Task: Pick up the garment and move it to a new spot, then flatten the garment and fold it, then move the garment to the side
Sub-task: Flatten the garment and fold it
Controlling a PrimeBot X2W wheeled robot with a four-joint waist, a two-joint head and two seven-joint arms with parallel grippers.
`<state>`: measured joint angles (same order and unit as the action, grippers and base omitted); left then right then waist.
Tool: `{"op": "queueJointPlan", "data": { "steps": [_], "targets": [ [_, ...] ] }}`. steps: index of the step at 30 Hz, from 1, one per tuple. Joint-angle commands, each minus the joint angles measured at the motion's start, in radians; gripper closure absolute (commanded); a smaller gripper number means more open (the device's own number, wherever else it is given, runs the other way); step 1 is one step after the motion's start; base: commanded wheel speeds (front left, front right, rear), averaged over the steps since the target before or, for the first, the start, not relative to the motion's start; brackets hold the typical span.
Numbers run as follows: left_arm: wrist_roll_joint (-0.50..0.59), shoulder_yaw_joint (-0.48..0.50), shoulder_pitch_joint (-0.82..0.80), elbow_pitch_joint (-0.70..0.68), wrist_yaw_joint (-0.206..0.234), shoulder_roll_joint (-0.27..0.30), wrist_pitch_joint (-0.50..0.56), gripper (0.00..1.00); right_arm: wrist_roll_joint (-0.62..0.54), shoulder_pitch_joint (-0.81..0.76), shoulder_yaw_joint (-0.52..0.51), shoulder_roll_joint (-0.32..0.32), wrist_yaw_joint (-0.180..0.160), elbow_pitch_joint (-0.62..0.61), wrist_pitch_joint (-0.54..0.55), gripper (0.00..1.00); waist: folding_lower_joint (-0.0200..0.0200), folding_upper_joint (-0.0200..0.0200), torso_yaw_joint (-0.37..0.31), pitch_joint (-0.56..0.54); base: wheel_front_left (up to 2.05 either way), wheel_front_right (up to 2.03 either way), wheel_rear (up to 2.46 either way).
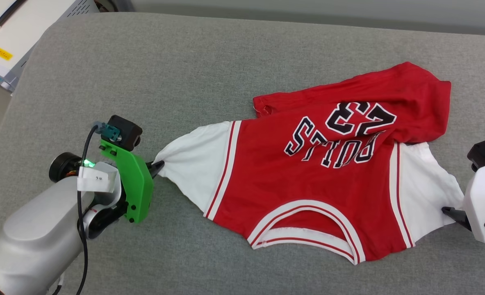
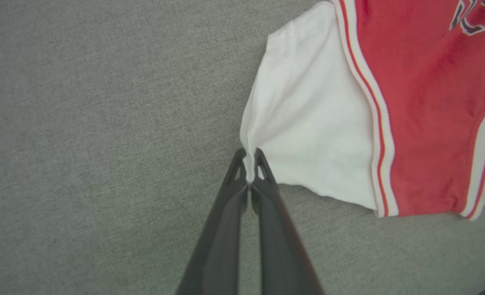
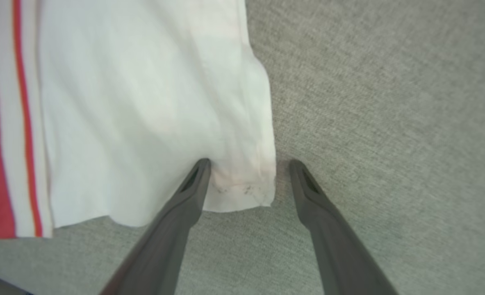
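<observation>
One red garment point(image 1: 308, 180) lies spread across the right half of a grey upholstered surface point(image 1: 185, 61), its striped collar point(image 1: 308, 233) at the near edge and its red lower part bunched and folded over at the far edge. Its white left sleeve point(image 1: 197, 159) tapers to a point at the left gripper point(image 1: 157, 167), whose two dark fingers are pressed together on the very tip of that sleeve, the cloth puckering between them in the left wrist view. The white right sleeve point(image 1: 422, 192) reaches toward the right gripper point(image 1: 449, 212), whose fingers stand spread apart around the sleeve's near corner: in the right wrist view one finger point(image 3: 193, 180) lies over the white cloth and the other point(image 3: 312, 188) over bare grey fabric just beside the sleeve's edge, with nothing clamped. Black white-outlined lettering point(image 1: 332, 143) on the chest reads BULLS with the number 23 beyond it, both upside down from the head view. The left wrist carries a green bracket point(image 1: 137, 180) and a small white tag point(image 1: 96, 177) with marks too small to read. At the far left corner stands a white cabinet point(image 1: 17, 32) bearing a yellow label point(image 1: 1, 53) whose print cannot be made out
</observation>
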<state>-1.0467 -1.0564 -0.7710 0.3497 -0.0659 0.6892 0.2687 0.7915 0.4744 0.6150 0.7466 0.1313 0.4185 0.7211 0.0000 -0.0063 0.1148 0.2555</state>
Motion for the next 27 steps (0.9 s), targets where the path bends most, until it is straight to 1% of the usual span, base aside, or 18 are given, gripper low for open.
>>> {"op": "queueJointPlan", "data": {
  "steps": [1,2,8,13,15,19,24,27],
  "targets": [
    [0.0,0.003,-0.007,0.006,0.001,-0.005,-0.008,1.0,0.015,-0.022,0.044,-0.046,-0.001,0.031,-0.026,0.63,0.0,0.0063,-0.005,-0.005,0.0,0.0,0.0],
    [-0.002,0.003,-0.005,0.009,0.001,-0.007,-0.009,1.0,0.016,-0.016,0.051,-0.044,-0.001,0.033,-0.044,1.0,0.0,0.0063,-0.007,-0.009,0.0,0.0,0.0],
    [-0.007,0.007,0.009,0.013,-0.004,-0.009,-0.038,1.0,0.045,0.025,0.062,-0.016,-0.001,0.021,-0.16,1.0,0.0,0.0063,-0.018,-0.048,0.0,0.0,0.0],
    [-0.008,0.035,0.027,-0.043,0.003,0.02,-0.104,1.0,0.061,0.019,0.045,0.035,-0.001,-0.052,-0.271,1.0,0.0,0.0063,-0.027,-0.099,0.0,0.0,0.0],
    [0.006,0.044,0.031,-0.081,0.016,0.043,-0.128,1.0,0.065,0.007,0.032,0.061,-0.001,-0.089,-0.305,1.0,0.0,0.0063,-0.031,-0.119,0.0,0.0,0.0],
    [0.032,0.067,0.035,-0.174,0.055,0.086,-0.174,1.0,0.078,-0.021,-0.011,0.103,-0.001,-0.163,-0.347,1.0,0.0,0.0063,-0.041,-0.159,0.0,0.0,0.0],
    [0.035,0.117,0.03,-0.311,0.102,0.124,-0.225,1.0,0.081,-0.053,-0.09,0.139,-0.001,-0.267,-0.368,1.0,0.0,0.0063,-0.057,-0.197,0.0,0.0,0.0],
    [0.034,0.15,0.016,-0.389,0.127,0.14,-0.247,1.0,0.056,-0.062,-0.147,0.155,-0.001,-0.324,-0.372,1.0,0.0,0.0063,-0.067,-0.207,0.0,0.0,0.0]
  ]
}}
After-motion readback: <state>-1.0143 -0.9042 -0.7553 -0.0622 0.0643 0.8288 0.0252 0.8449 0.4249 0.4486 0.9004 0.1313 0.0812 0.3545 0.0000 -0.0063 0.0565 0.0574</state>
